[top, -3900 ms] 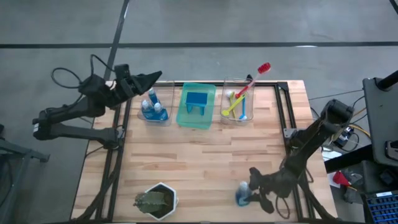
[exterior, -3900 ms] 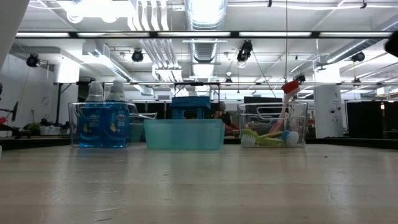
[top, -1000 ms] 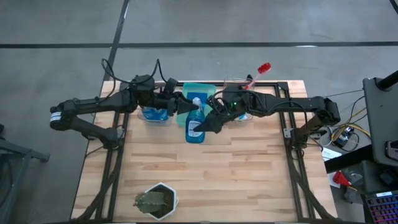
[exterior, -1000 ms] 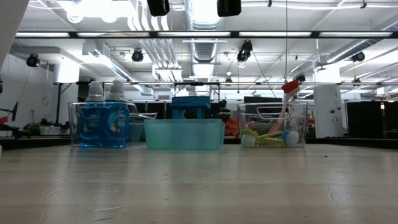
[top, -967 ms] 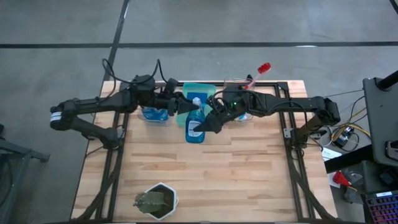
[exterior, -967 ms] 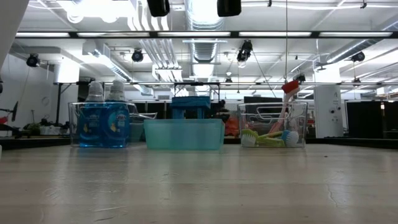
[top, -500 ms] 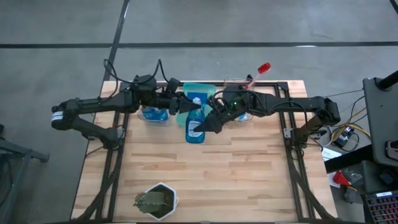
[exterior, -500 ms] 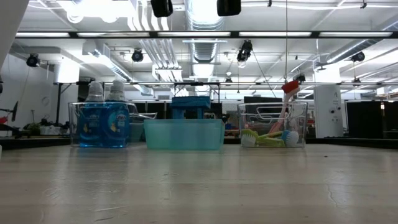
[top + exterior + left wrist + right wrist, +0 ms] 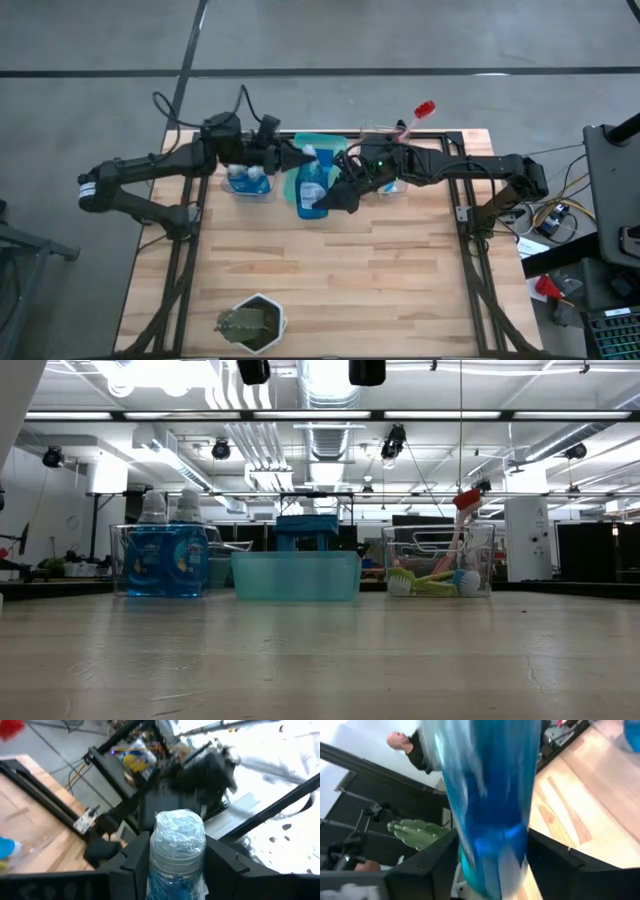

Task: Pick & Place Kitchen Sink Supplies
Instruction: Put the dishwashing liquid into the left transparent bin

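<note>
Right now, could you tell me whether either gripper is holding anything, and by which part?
The left gripper grips the blue bottle at its pale cap. The right gripper straddles the bottle's body; whether it grips cannot be told.

Wood table (image 9: 330, 270): bins (image 9: 248, 185), tray (image 9: 322, 150), plant (image 9: 250, 323).

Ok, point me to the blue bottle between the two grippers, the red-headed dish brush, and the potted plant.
Blue bottle with pale cap (image 9: 311, 188), high view, on its blue body.
Red-headed dish brush (image 9: 425, 108), high view, on the red head.
Green plant in white hexagonal pot (image 9: 250, 323), high view, on the leaves.
</note>
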